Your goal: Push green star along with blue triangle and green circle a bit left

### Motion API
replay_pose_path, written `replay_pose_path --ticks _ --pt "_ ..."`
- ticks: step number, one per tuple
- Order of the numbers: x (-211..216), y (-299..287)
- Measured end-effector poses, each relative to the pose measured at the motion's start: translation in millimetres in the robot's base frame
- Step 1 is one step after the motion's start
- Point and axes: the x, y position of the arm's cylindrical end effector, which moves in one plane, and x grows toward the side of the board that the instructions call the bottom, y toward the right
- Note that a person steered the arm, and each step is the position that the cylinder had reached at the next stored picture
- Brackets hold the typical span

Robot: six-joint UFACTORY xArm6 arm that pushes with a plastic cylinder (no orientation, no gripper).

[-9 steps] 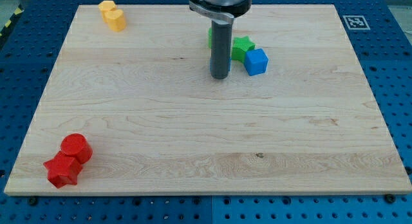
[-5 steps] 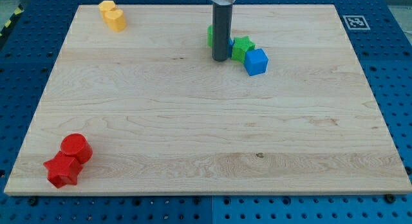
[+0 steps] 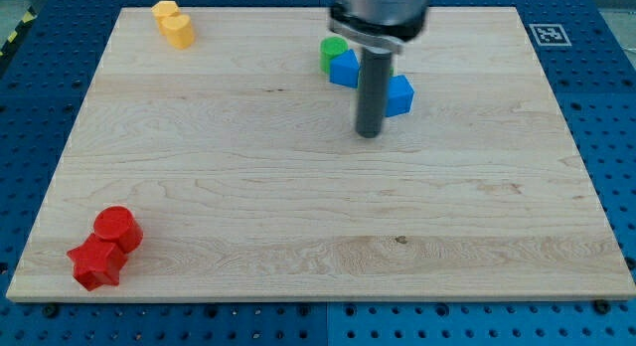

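We have no fingers to report, only our dark rod, and my tip (image 3: pixel 369 134) rests on the pale wooden board (image 3: pixel 298 217) just below the cluster near the view's top. The rod's shaft stands in front of the green star, so we cannot see it. The green circle block (image 3: pixel 333 49) sits at the cluster's upper left, touching the blue triangle block (image 3: pixel 345 69) just below it. A blue cube (image 3: pixel 399 94) shows just right of the rod. Well apart, two yellow blocks (image 3: pixel 174 24) sit at the top left corner, and a red cylinder (image 3: pixel 117 228) touches a red star (image 3: pixel 95 263) at the bottom left. A printed marker (image 3: pixel 548 34) lies at the top right corner.
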Motion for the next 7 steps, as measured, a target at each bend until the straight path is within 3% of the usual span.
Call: replay_pose_path --ticks 1,2,3,4,7 --pt "0.1 65.9" --pt "-24.3 91.9" --pt "-68.3 51.9" --pt "-106.6 -31.6" --pt "-113.7 -33.0"
